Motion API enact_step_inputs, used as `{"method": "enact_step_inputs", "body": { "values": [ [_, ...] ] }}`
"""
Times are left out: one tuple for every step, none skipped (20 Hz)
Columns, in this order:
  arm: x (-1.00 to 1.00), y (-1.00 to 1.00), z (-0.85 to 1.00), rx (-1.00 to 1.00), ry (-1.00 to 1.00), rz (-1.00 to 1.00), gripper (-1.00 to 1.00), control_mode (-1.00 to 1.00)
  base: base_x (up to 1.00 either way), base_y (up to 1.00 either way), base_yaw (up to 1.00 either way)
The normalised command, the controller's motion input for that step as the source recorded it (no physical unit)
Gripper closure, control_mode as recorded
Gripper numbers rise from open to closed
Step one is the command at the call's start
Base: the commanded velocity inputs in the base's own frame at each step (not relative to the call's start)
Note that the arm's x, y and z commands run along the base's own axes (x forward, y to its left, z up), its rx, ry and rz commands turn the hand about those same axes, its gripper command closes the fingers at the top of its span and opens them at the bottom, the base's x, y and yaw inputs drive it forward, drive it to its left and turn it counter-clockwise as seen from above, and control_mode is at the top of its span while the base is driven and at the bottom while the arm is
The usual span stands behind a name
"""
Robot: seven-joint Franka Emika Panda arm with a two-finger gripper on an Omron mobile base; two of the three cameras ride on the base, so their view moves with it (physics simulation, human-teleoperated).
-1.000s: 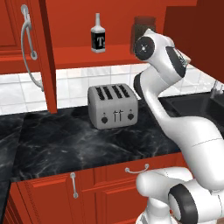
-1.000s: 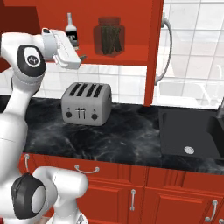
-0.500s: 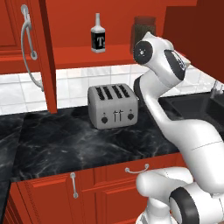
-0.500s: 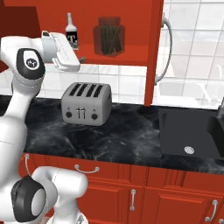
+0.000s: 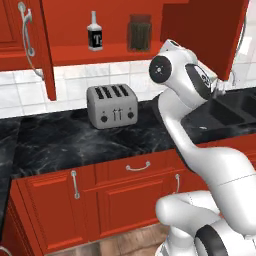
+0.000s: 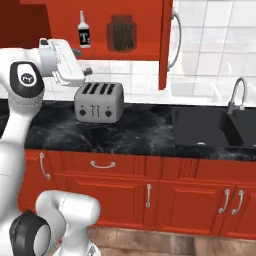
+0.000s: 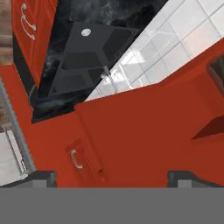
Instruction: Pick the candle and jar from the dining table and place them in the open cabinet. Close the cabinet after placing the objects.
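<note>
The jar (image 5: 139, 32) stands on the cabinet (image 5: 100, 52) shelf at the upper middle of the left base view, just right of the T-labelled, bottle-shaped candle. The fingers (image 7: 109, 177) are spread wide and hold nothing, facing the inner face of the right door (image 5: 202, 30). Closing looks like the step in hand: press flat on the door's outer edge, sweep it smoothly, and stay above the toaster (image 5: 112, 105) on the tabletop (image 5: 60, 140).
</note>
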Motion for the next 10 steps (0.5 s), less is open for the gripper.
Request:
{"method": "enact_step_inputs", "body": {
  "values": [
    [0.0,0.0,0.0,0.0,0.0,0.0,-1.0,1.0,-1.0,0.02,-0.3],
    [0.0,0.0,0.0,0.0,0.0,0.0,-1.0,1.0,-1.0,0.02,-0.31],
    [0.0,0.0,0.0,0.0,0.0,0.0,-1.0,1.0,-1.0,0.03,-0.33],
    [0.0,0.0,0.0,0.0,0.0,0.0,-1.0,1.0,-1.0,0.0,-0.35],
    [0.0,0.0,0.0,0.0,0.0,0.0,-1.0,1.0,-1.0,0.0,-0.38],
    [0.0,0.0,0.0,0.0,0.0,0.0,-1.0,1.0,-1.0,0.0,-0.42],
    [0.0,0.0,0.0,0.0,0.0,0.0,-1.0,1.0,-1.0,0.0,-0.48],
    [0.0,0.0,0.0,0.0,0.0,0.0,-1.0,1.0,-0.94,0.04,-0.51],
    [0.0,0.0,0.0,0.0,0.0,0.0,-1.0,1.0,-0.87,0.0,-0.52],
    [0.0,0.0,0.0,0.0,0.0,0.0,-1.0,1.0,-0.84,0.0,-0.53]
  ]
}}
